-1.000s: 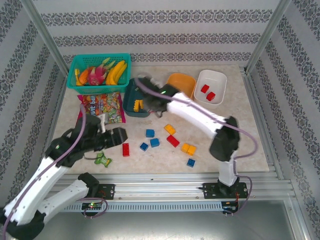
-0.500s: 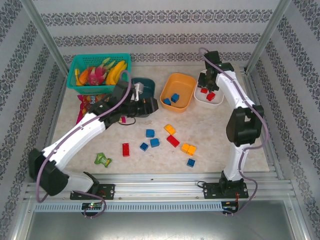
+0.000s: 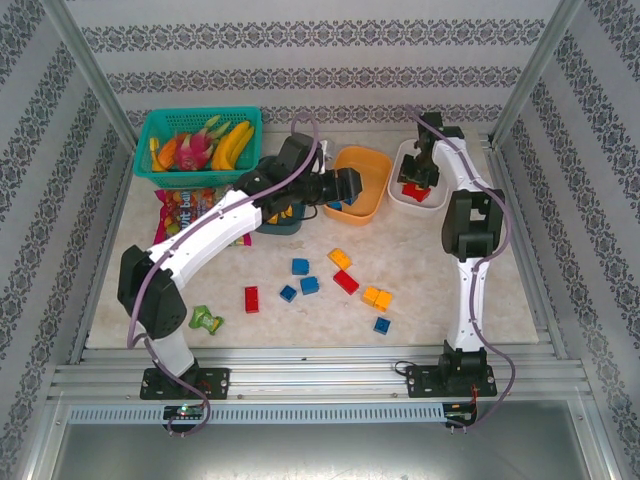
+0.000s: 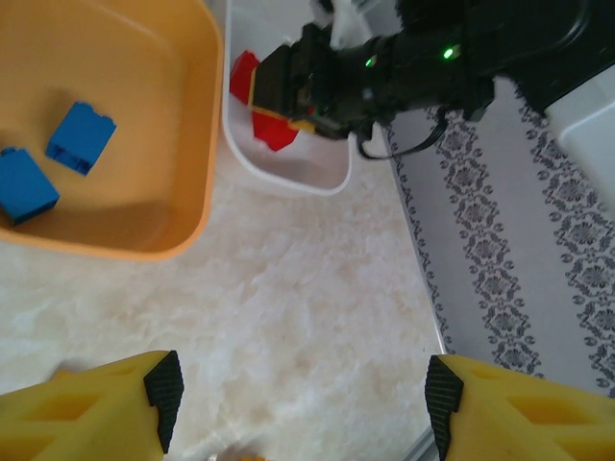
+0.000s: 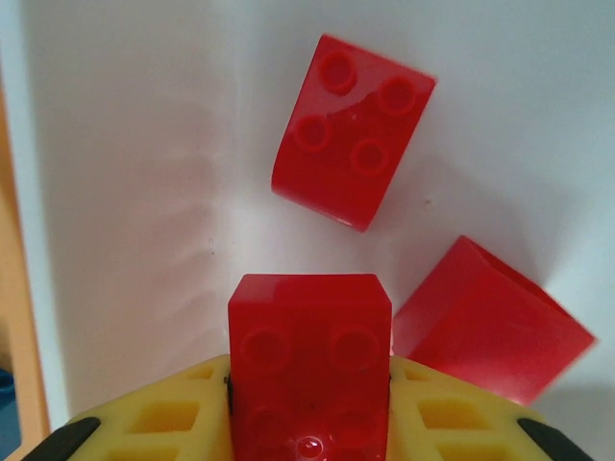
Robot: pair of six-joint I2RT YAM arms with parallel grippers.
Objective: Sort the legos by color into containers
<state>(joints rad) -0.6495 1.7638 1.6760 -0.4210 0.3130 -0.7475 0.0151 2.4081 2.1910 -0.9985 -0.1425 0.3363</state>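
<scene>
Right claw (image 5: pixel 309 408) tight on red lego (image 5: pixel 309 351), studs plain wrist-close; left claw (image 4: pixel 300 394) agape.

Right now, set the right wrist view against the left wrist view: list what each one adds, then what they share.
Right wrist adds: the right gripper shut on a red lego over the white tub, with the studs of a loose red lego legible. Left wrist adds: the orange tub holding two blue legos, bare tabletop, and the left gripper open, holding nothing. Shared: the white tub and red legos inside it.
</scene>
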